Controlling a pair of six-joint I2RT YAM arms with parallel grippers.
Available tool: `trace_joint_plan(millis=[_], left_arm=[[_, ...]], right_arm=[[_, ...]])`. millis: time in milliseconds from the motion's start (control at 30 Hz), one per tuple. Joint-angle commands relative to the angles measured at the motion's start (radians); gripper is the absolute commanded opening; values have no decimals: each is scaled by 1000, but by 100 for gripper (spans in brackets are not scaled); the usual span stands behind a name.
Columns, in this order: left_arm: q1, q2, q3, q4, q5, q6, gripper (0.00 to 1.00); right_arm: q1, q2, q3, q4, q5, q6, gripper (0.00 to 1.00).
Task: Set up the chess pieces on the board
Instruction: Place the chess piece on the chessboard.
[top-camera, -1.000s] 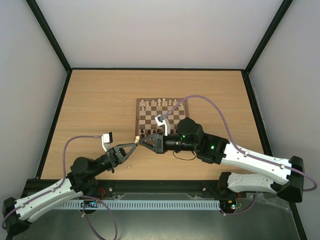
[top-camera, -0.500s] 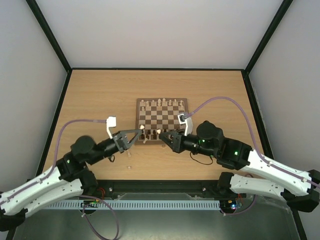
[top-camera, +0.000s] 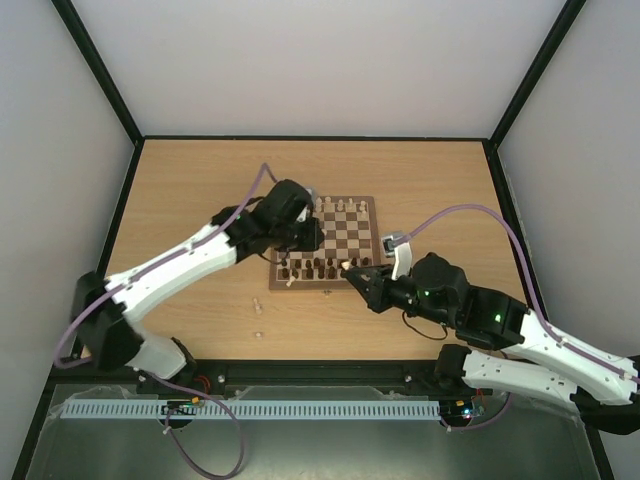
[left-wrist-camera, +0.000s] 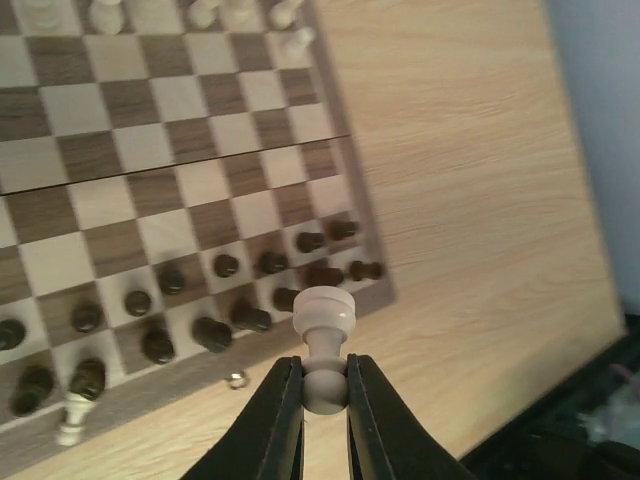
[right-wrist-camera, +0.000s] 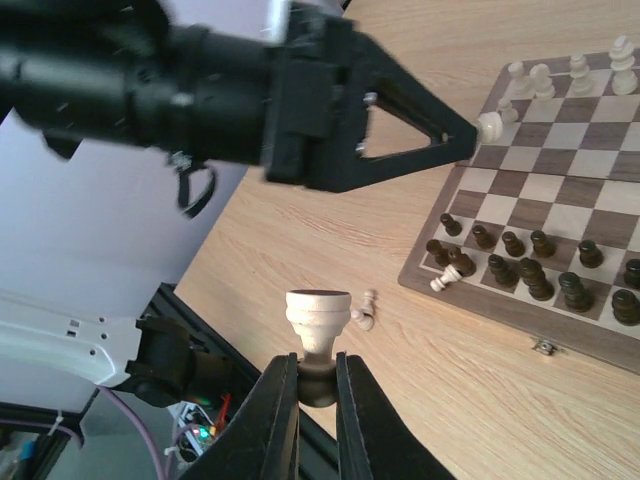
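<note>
Pieces (top-camera: 338, 206): left gripper (left-wrist-camera: 324, 388) pinches a pale pawn (left-wrist-camera: 325, 316); right gripper (right-wrist-camera: 317, 388) pinches another piece (right-wrist-camera: 317, 312).
Risk: slim grip slips, toppling dark row (top-camera: 318, 267), frame centre.

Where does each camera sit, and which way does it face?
Top external: high behind the robot, looking down at the board; left arm, right arm show.
Left wrist: over the board, looking down; left pincer holding a pale piece.
Right wrist: low, facing the board; right pincer holding a second pale piece.
Both wrist views share the dark pieces.
</note>
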Motion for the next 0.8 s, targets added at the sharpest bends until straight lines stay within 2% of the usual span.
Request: trace_joint_plan(millis=[0, 167, 500, 600, 767], left_arm=[[50, 172, 152, -295, -29, 115, 7], [116, 378, 295, -425, -68, 156, 7], [154, 742, 765, -735, -152, 176, 7], [172, 813, 831, -783, -135, 189, 7], [218, 849, 829, -782, -88, 201, 7]], right_arm=[[-4, -19, -22, -72, 26, -49, 9], [-5, -28, -61, -65, -13, -81, 9], [-6, -67, -122, -60, -36, -148, 9], [-6, -83, -133, -57, -46, -157, 10], [-6, -106, -142, -65, -49, -168, 10]])
